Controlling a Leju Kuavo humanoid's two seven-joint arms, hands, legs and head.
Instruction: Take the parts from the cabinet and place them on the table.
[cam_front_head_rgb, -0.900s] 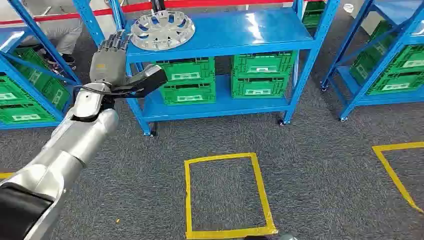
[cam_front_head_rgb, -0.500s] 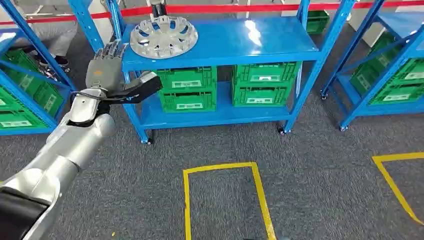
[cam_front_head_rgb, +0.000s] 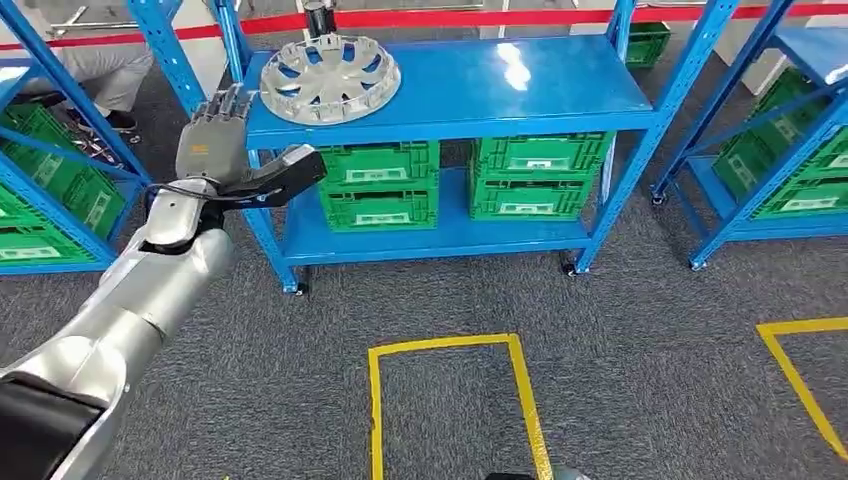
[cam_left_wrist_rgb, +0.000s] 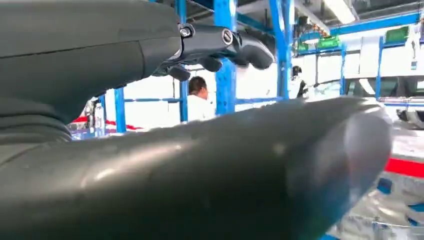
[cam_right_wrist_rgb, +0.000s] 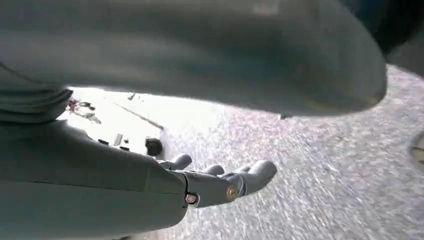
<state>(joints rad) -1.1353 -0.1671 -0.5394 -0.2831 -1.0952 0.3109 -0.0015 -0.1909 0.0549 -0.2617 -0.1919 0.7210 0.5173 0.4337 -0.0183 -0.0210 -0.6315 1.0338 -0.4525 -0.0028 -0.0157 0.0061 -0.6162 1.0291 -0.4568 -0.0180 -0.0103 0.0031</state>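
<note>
Left hand (cam_front_head_rgb: 215, 140) is reaching up beside the blue shelf (cam_front_head_rgb: 560, 85), holding nothing, fingers spread. Right hand (cam_right_wrist_rgb: 210, 182) is hanging loose, holding nothing. Silver wheel cover (cam_front_head_rgb: 329, 63) is lying on the shelf.

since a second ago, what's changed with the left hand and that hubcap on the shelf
The whole head view has shifted, so the camera moved, not the things. The left hand stays raised and open beside the blue shelf's front left corner, holding nothing and not touching the silver hubcap. The hubcap lies where it did on the top shelf, and the green crates below are unmoved. The right hand holds nothing.
</note>
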